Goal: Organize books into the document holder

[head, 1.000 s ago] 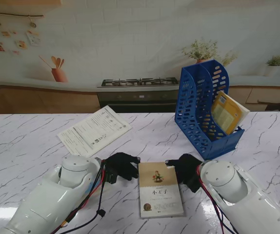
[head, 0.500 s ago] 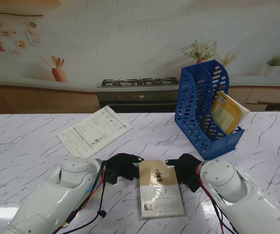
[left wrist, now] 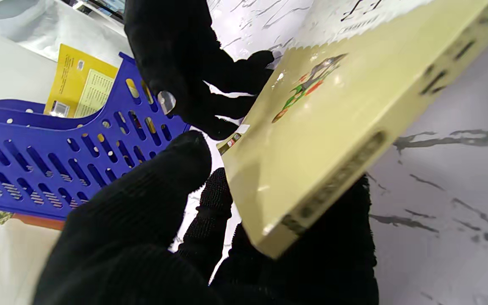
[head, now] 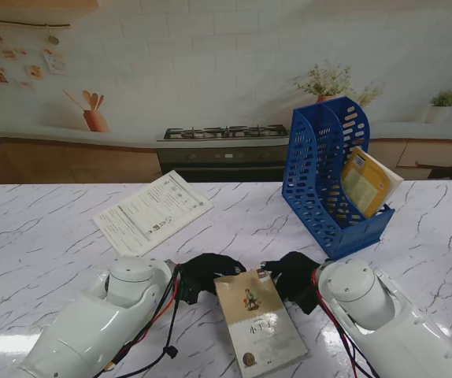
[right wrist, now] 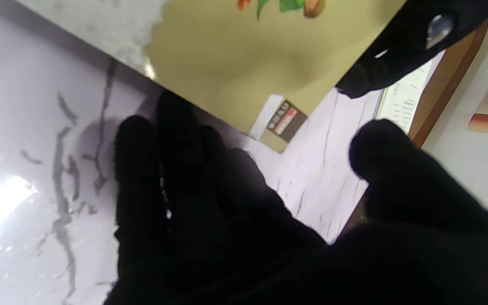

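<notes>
A tan book [head: 259, 321] with a small figure on its cover is tilted between my two black-gloved hands, its far end raised off the marble table [head: 45, 244]. My left hand [head: 208, 273] holds the far left corner; its fingers [left wrist: 337, 237] lie under the book [left wrist: 345, 106] and the thumb sits beside the cover. My right hand [head: 291, 276] grips the far right corner, its fingers [right wrist: 176, 169] tucked beneath the book [right wrist: 248, 63]. The blue document holder [head: 324, 177] stands at the back right, with a yellow book [head: 365, 181] leaning in it.
A printed paper sheet [head: 152, 210] lies on the table, back left of my hands. Beyond the table's far edge are a stove and a counter with potted plants. The holder [left wrist: 57, 161] stands close past my right hand.
The book lay flat and square between the hands. Both hands have closed in on its far corners, and it has come up off the table, turned askew and shifted nearer to me.
</notes>
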{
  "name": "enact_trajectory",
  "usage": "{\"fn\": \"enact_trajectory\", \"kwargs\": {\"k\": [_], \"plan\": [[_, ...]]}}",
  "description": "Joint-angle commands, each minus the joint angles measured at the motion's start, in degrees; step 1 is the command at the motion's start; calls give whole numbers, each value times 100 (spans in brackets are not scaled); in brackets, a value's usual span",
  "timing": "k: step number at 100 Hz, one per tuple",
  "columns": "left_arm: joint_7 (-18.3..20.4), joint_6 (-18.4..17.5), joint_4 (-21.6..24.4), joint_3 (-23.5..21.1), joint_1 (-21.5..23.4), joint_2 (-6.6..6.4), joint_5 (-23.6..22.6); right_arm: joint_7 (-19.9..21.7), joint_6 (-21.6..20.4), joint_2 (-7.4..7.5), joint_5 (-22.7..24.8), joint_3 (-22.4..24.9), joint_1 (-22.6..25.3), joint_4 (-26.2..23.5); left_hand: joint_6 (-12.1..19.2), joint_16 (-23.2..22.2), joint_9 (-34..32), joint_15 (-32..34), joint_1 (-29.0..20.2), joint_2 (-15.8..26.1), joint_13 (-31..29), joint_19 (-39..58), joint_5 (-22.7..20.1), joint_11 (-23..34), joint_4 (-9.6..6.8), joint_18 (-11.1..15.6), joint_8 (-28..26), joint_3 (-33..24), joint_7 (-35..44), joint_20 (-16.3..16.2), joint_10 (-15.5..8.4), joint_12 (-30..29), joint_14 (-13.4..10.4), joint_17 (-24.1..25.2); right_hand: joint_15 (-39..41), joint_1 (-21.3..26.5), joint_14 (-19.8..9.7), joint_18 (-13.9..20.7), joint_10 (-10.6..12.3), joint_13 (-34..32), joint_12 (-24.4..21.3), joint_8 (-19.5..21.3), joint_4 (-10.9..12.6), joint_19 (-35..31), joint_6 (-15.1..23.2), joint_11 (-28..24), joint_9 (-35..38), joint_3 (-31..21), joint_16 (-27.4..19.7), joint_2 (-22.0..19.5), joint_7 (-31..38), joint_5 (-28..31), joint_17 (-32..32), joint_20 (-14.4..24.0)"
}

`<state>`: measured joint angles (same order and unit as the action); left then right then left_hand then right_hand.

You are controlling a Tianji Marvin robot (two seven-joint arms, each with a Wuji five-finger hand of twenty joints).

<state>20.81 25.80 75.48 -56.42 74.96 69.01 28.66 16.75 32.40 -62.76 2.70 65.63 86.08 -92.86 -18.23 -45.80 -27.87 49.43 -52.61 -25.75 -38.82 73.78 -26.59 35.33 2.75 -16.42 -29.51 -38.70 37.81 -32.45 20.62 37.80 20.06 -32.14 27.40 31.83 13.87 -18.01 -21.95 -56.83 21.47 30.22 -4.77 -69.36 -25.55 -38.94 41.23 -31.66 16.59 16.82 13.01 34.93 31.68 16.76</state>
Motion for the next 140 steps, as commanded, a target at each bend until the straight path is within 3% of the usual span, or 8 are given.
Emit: {"fn": "enact_trajectory", "kwargs": {"k": [1, 18, 26, 44, 72, 115, 126, 140], "plan": [[65, -177, -12, 121, -24, 65, -130, 52, 63, -70, -20, -108, 202, 138, -131, -125, 143, -26, -206, -269, 52, 326, 30, -150, 26, 547, 42, -182, 352, 125, 71, -148, -241, -260, -1209, 61, 65, -368, -443, 568, -638, -127, 5, -47, -37, 1263, -478, 11, -582, -20, -120, -80, -10, 72], [189, -294, -3, 266, -102, -18, -451, 22, 71, -76, -19, -74, 227, 112, 139, -753, -159, -566, -1239, -755, -454, 291, 74, -95, 320, 1057, -273, -174, 1307, 574, -118, -320, -255, -626, -1189, 43, 20, -330, -375, 577, -648, -114, 5, -31, 21, 1288, -446, -25, -570, -16, -111, -79, -44, 92], [229, -339, -14, 268, -105, -28, -457, 27, 67, -76, -33, -66, 229, 111, 531, -989, -841, -948, -1584, -830, -697, 448, -113, -415, 332, 930, -508, -165, 2166, 1398, -479, 538, -193, -642, -1192, 41, 4, -308, -351, 590, -652, -109, 5, -18, 43, 1301, -455, -36, -571, -23, -112, -88, -74, 98], [265, -521, -63, 250, -90, -32, -445, 70, 38, -64, -40, -51, 236, 110, 1030, -1442, -1937, -1392, -1575, -1110, -1149, 549, -481, -811, 414, 613, -1123, -902, 2842, 2043, -1031, 915, -155, -745, -1211, 69, -116, -139, -124, 714, -682, -66, 10, -8, 293, 1376, -489, -3, -567, -101, -99, -164, -335, 147], [178, -886, -81, 171, -12, 2, -323, -35, -308, -47, 316, 47, 321, 40, 1348, -1977, -2539, -1789, -1485, -1275, -1517, 579, -654, -802, 399, 376, -1545, -1439, 2976, 2220, -1201, 1302, -327, -892, -1034, 67, -306, -646, 677, 1485, -738, 317, 30, 94, 1101, 1569, -588, 236, -392, -52, -4, -442, -1434, 426], [110, -1263, 153, 99, -12, 8, -172, 779, -842, 155, 274, 144, 75, 82, 1458, -2173, -2646, -1916, -1473, -1210, -1645, 543, -681, -759, 333, 326, -1759, -1527, 2967, 2230, -1285, 1393, -374, -988, -1671, -177, -6, -1348, 1111, 2091, -811, 426, -41, 856, 1951, 2065, -998, 403, -320, 692, 65, -635, -2290, 227], [144, -1335, 166, 106, -64, 8, -133, 1111, -1046, 229, 239, 87, -68, 213, 1458, -2209, -2645, -1935, -1482, -1203, -1650, 538, -684, -753, 326, 315, -1789, -1523, 2954, 2225, -1299, 1404, -366, -983, -1569, -94, -148, -1219, 1142, 1718, -692, 422, -54, 674, 2012, 2120, -872, 81, -127, 962, 206, -625, -2020, 561], [222, -1415, 128, 155, -167, 14, -93, 1252, -1196, 234, 60, 36, -217, 386, 1459, -2258, -2643, -1956, -1492, -1203, -1651, 542, -678, -748, 319, 303, -1818, -1521, 2936, 2211, -1296, 1427, -355, -972, -755, 375, -741, -703, 1254, 1032, -206, 626, -60, -1, 2089, 1624, -450, -531, 519, 1335, 592, -285, -1626, 1666]]}}
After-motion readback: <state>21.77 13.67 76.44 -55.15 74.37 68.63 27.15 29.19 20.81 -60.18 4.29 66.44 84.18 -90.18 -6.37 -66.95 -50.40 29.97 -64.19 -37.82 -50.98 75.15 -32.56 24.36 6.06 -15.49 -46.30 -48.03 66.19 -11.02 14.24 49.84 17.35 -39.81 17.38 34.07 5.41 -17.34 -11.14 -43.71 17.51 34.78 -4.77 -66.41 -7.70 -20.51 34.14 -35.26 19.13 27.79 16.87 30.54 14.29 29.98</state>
